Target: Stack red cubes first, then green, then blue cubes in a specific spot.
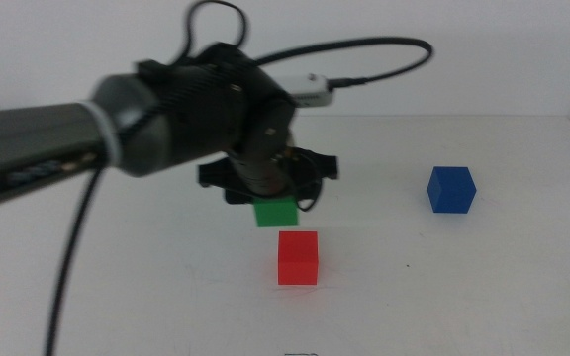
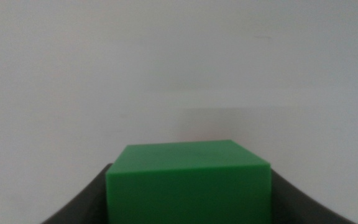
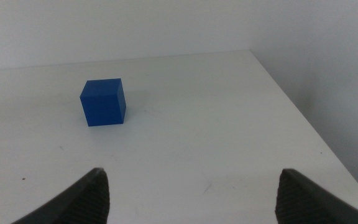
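The left end effector (image 1: 275, 203) is clamped on the green cube (image 1: 276, 212), holding it above the white desk (image 1: 483, 287). The red cube (image 1: 298, 258) sits on the desk just below and slightly right of it, seemingly not touching. The right end effector (image 3: 191, 193), jaws apart, hangs raised above the desk with the blue cube (image 3: 103, 102) ahead, well apart.

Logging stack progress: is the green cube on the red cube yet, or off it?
Off. The left gripper holds the green cube in its jaws, above and behind the red cube.
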Robot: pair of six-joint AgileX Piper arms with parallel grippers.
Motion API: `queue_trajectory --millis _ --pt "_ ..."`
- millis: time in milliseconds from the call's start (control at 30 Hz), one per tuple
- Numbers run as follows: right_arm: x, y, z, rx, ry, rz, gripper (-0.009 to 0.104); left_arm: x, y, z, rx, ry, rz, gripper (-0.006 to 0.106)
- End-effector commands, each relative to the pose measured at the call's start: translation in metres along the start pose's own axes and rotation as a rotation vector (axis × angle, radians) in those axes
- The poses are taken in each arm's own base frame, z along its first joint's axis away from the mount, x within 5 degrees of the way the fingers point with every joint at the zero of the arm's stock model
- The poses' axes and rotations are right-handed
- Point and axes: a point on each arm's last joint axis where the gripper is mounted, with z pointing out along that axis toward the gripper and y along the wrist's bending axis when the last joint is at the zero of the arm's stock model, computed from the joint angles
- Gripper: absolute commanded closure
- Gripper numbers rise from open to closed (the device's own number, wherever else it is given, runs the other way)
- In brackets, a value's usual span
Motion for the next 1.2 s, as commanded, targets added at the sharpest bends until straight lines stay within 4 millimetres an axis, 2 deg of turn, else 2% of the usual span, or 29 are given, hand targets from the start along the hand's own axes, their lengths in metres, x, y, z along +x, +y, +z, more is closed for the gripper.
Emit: queue_trajectory --millis 0,300,833,1167 --pt "-0.013 0.0 -0.003 -0.001 -0.108 -0.02 0.025 -0.012 -0.015 -0.023 0.073 -0.079 -0.011 0.1" --pt "-0.013 0.0 -0.003 -0.001 -0.108 -0.019 0.025 -0.003 -0.029 -0.008 0.097 -0.003 -0.042 0.1" --pt "-0.013 0.0 -0.003 -0.001 -0.108 -0.02 0.025 0.004 -0.029 0.006 0.07 0.064 -0.058 0.1" --pt "-0.013 0.0 -0.003 -0.001 -0.108 -0.02 0.025 0.004 -0.029 0.007 0.064 0.058 -0.02 0.1"
